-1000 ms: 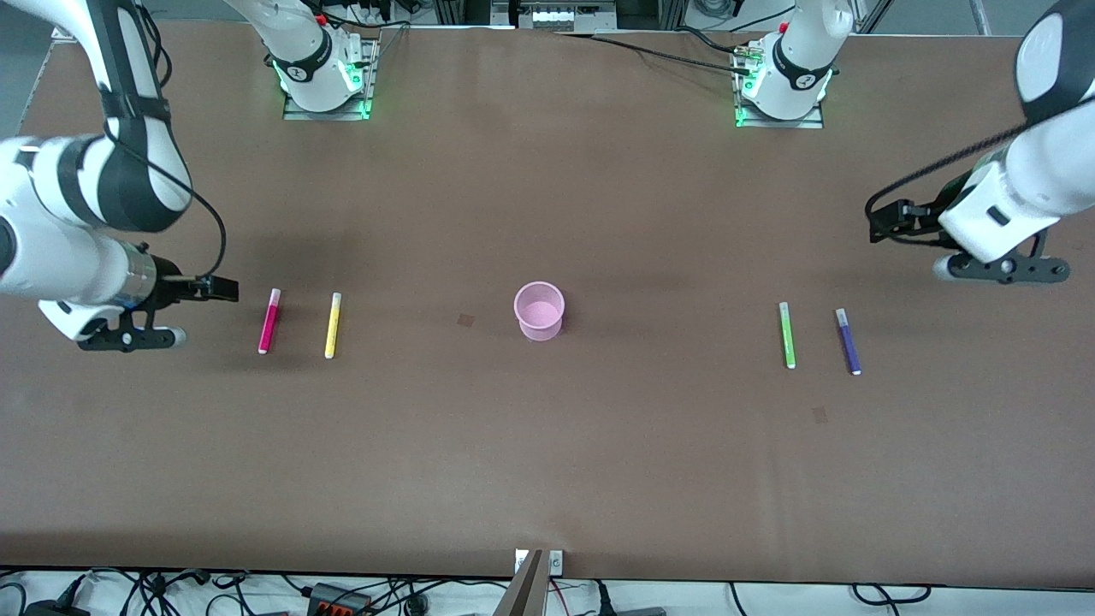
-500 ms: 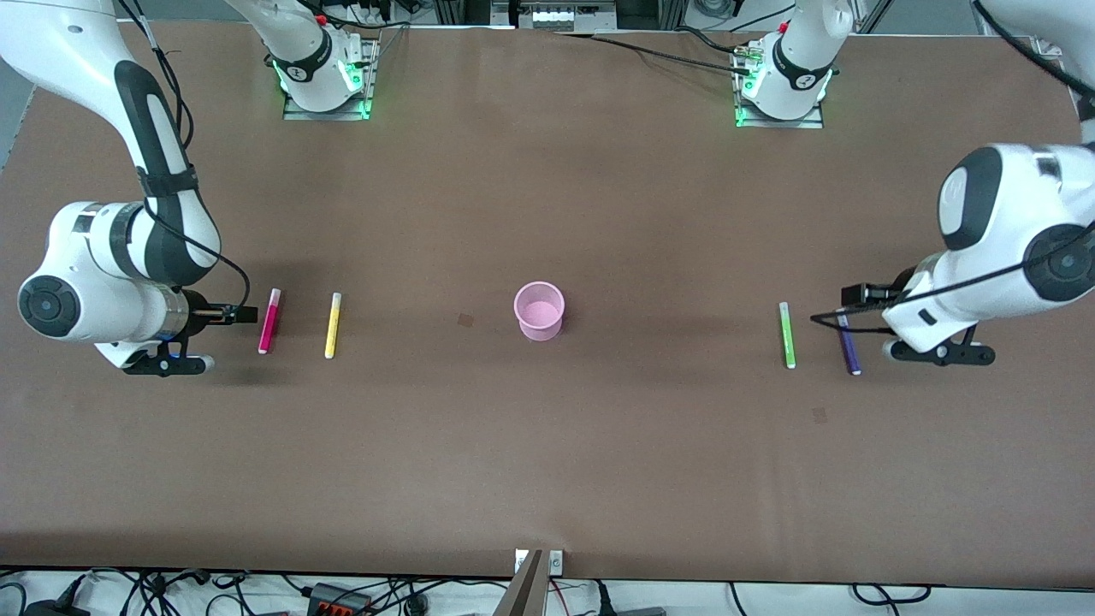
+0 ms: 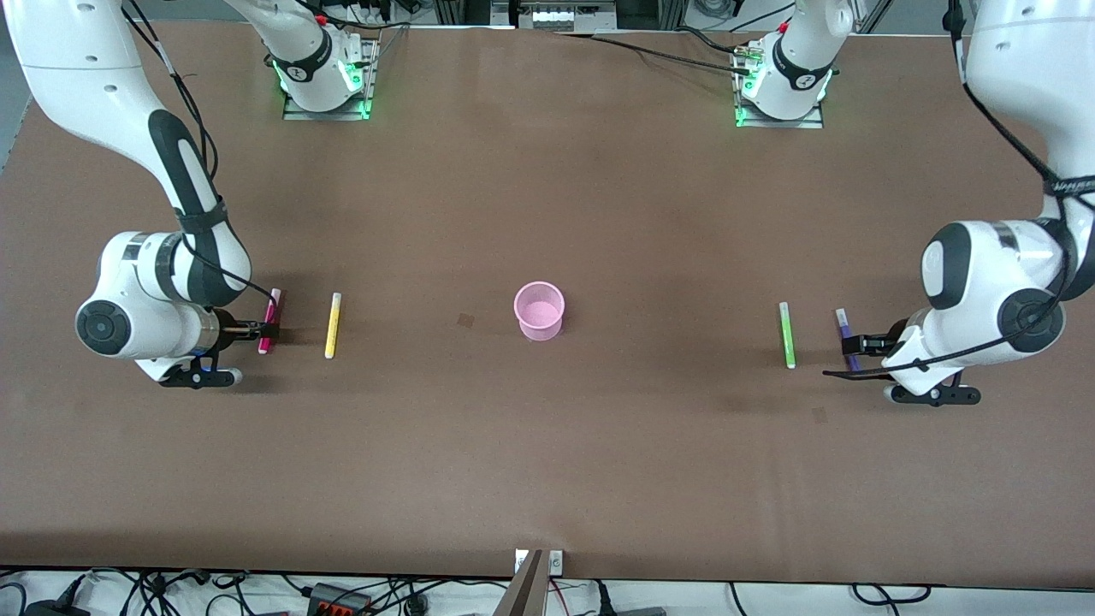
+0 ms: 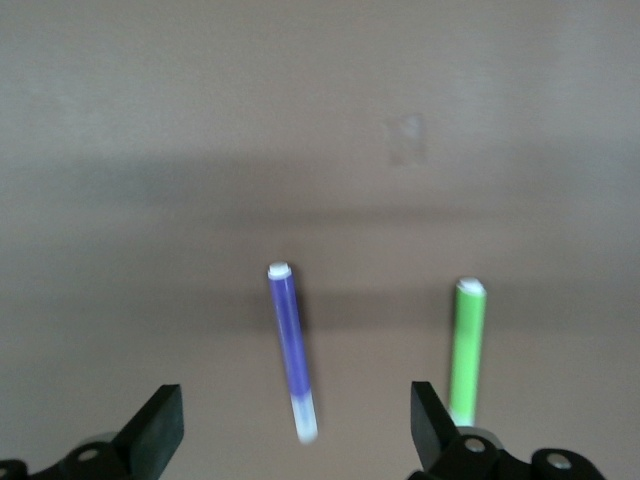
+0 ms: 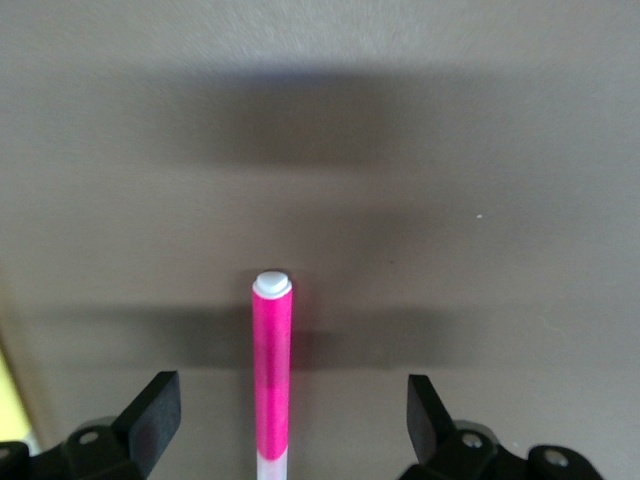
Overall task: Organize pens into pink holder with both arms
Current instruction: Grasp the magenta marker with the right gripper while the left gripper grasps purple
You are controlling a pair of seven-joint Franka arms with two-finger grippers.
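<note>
The pink holder [image 3: 539,310] stands upright mid-table. The magenta pen [image 3: 271,316] and yellow pen [image 3: 333,325] lie toward the right arm's end. The green pen [image 3: 787,334] and purple pen [image 3: 843,322] lie toward the left arm's end. My right gripper [image 3: 259,328] is low over the magenta pen [image 5: 271,375], open, with the pen between its fingers [image 5: 155,412]. My left gripper [image 3: 857,345] is higher over the purple pen [image 4: 291,345], open, with the pen not yet between its fingers [image 4: 160,428]. The green pen [image 4: 467,340] lies beside it.
The arm bases [image 3: 325,77] [image 3: 783,81] stand along the table's edge farthest from the camera. Two small darker patches [image 3: 465,320] [image 3: 819,415] mark the brown table. A sliver of the yellow pen [image 5: 14,400] shows in the right wrist view.
Both arms have swung down and inward. The right gripper has come over the magenta pen and the left gripper over the purple pen. No pen has moved.
</note>
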